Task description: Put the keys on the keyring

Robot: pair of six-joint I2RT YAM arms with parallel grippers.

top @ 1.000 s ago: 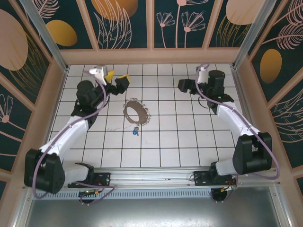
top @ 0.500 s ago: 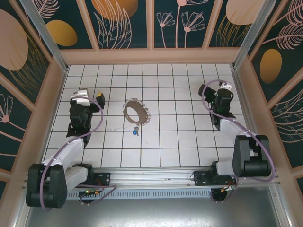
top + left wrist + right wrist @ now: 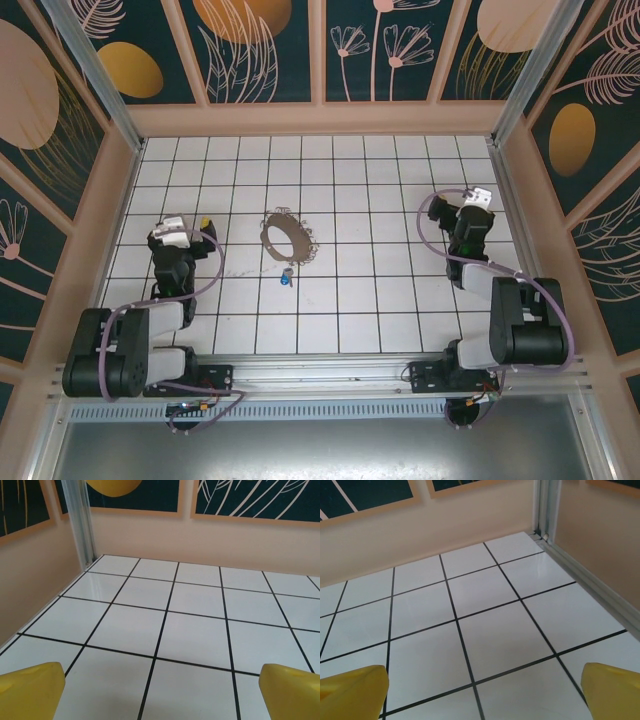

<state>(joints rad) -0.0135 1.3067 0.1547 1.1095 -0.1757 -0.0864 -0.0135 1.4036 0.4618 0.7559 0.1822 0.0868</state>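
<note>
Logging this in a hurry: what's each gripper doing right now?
Left gripper: open, holding nothing.
Right gripper: open, holding nothing.

White floor (image 3: 400, 300) with black grid; dark teal walls (image 3: 280, 60) with orange ovals; brown keyring (image 3: 266, 234); dark keys (image 3: 286, 277) with blue; yellow fingers (image 3: 30, 690).

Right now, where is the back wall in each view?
Top external: back wall runs across the top, above the tiled floor.
Left wrist: back wall across the top, right of the left post.
Right wrist: back wall upper left, ending at the right post.
Shared landmark: the tiled floor, just below it.
</note>
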